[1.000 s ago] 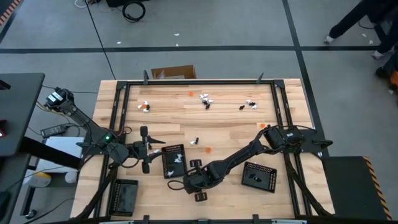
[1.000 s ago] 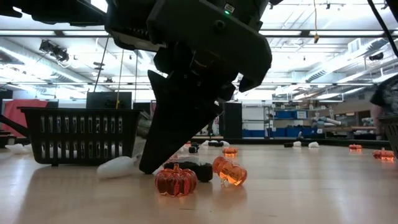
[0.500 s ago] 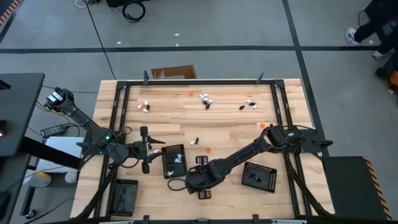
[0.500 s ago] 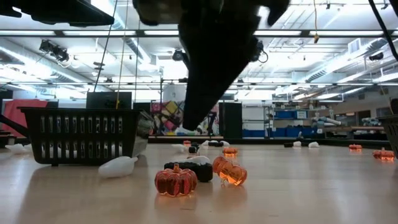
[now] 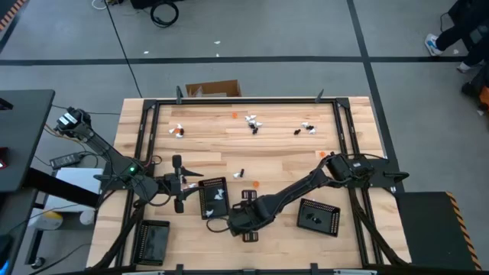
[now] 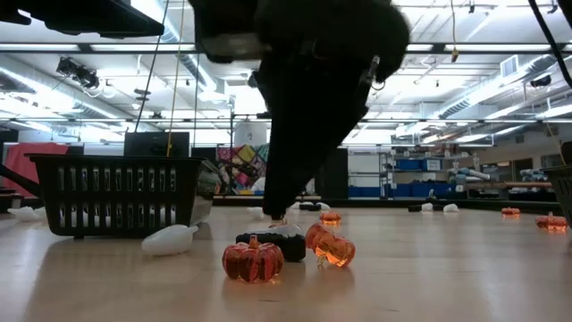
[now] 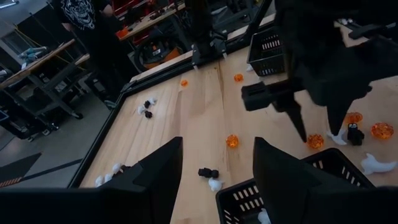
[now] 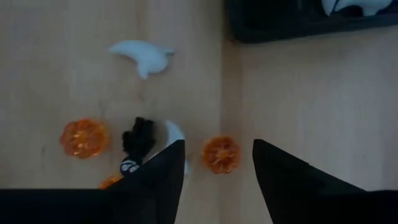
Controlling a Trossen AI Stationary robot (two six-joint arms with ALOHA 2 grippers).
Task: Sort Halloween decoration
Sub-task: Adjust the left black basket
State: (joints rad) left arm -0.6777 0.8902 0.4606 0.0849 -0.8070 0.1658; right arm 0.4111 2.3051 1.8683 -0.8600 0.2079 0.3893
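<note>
Wooden table (image 5: 283, 156) carries scattered decorations. Your right gripper (image 8: 214, 163) hovers at lower centre, jaws apart and empty, over an orange pumpkin (image 8: 221, 154). The right wrist view shows the white ghost (image 8: 143, 56) lying sideways. Your left gripper (image 7: 211, 165) waits open beside the tray (image 5: 213, 197).

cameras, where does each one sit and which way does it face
High: above, looking straight down; both arms, right pincer open.
Low: at tabletop height, looking level; orange pumpkin, right arm overhead.
Left wrist: past the open left pincer across the table.
Right wrist: looking down on the white ghost.
Shared: low and right wrist views both see the pumpkins.
</note>
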